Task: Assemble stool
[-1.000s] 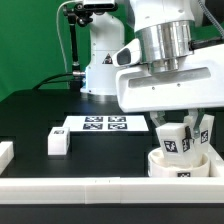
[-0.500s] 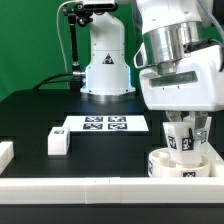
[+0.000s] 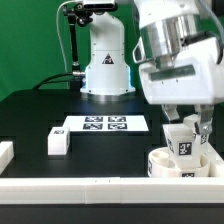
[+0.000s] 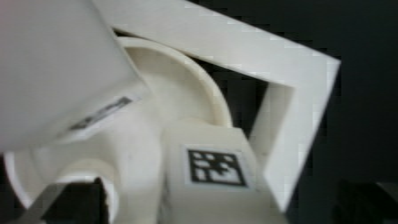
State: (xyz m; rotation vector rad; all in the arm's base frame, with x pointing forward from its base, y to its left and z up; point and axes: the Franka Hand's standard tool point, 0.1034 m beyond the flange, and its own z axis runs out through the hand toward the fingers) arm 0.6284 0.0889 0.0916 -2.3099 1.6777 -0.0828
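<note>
Stool, partly assembled. The seat [image 3: 182, 168], a thick white disc, lies flat on the black table [image 3: 30, 120], to the exterior view's right of the marker board [image 3: 105, 124] and nearer the camera than it. A leg [image 3: 184, 145] stands upright on the seat with its square tag facing the camera. The wrist view shows this leg [image 4: 214, 170] and its tag against the curved edge of the seat [image 4: 187, 85]. A second leg [image 3: 208, 135], partly hidden, rises just behind the first, on the side away from the marker board. A loose leg [image 3: 57, 142] lies on the table just beside the marker board's near corner, on the exterior view's left. The gripper [image 3: 186, 122] hangs tilted over the upright leg, one finger on either side of its top. The pads have let go of the leg and stand clear of it. A white border rail [image 3: 80, 186] runs along the table's front edge, nearer the camera than the marker board. The arm's base [image 3: 105, 65] stands beyond the marker board.
</note>
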